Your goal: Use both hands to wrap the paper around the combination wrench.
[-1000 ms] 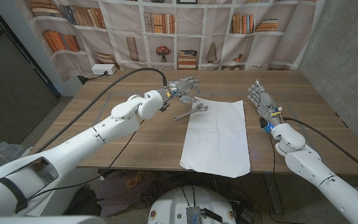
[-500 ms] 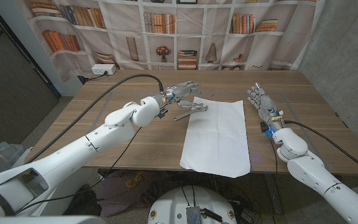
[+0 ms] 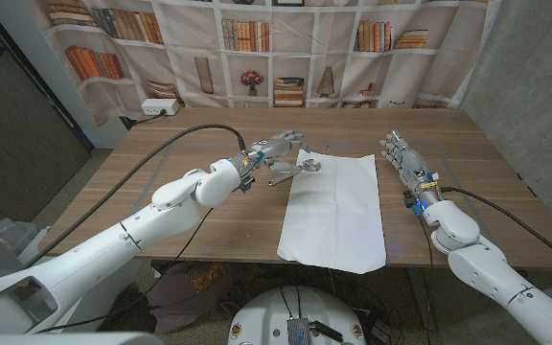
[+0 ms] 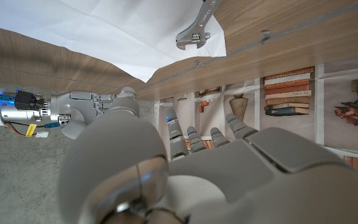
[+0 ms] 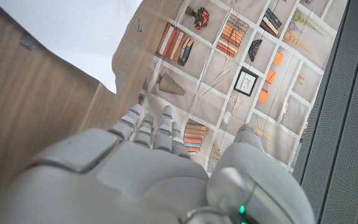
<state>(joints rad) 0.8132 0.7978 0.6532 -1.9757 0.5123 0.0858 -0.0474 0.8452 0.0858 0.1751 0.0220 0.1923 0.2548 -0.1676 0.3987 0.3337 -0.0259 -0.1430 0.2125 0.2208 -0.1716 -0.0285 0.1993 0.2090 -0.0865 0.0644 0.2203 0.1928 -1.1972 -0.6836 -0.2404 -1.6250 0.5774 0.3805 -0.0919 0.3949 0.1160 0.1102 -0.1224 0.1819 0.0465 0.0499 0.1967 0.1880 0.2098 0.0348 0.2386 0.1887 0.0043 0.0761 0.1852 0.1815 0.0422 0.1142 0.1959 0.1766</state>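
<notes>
Paper (image 3: pixel 335 206) lies flat on the wooden table (image 3: pixel 209 206), a long white sheet running from the near edge, where its bottom edge overhangs slightly, toward the middle of the table. The wrench (image 3: pixel 294 172) lies across the sheet's far left corner, its open-jawed head on the paper and its handle reaching off onto the bare wood to the left. The left hand (image 3: pixel 274 151) hangs just beyond and left of the wrench, fingers spread and stretched toward the sheet's far edge; it holds nothing, and the head view does not settle whether any fingertip touches the tool. In the left wrist view the wrench's head (image 4: pixel 196 32) shows on the paper near its edge (image 4: pixel 98 31), apart from that hand's fingers (image 4: pixel 191 140). The right hand (image 3: pixel 403 158) is held on its edge above the table just right of the paper's far right corner, palm upright, fingers extended and slightly apart, empty and not touching the sheet. It also shows in the left wrist view (image 4: pixel 98 109). The right wrist view shows its own fingers (image 5: pixel 151 127) reaching past a corner of the paper (image 5: pixel 73 34). Behind the table hangs a backdrop printed with bookshelves (image 3: pixel 257 43).
</notes>
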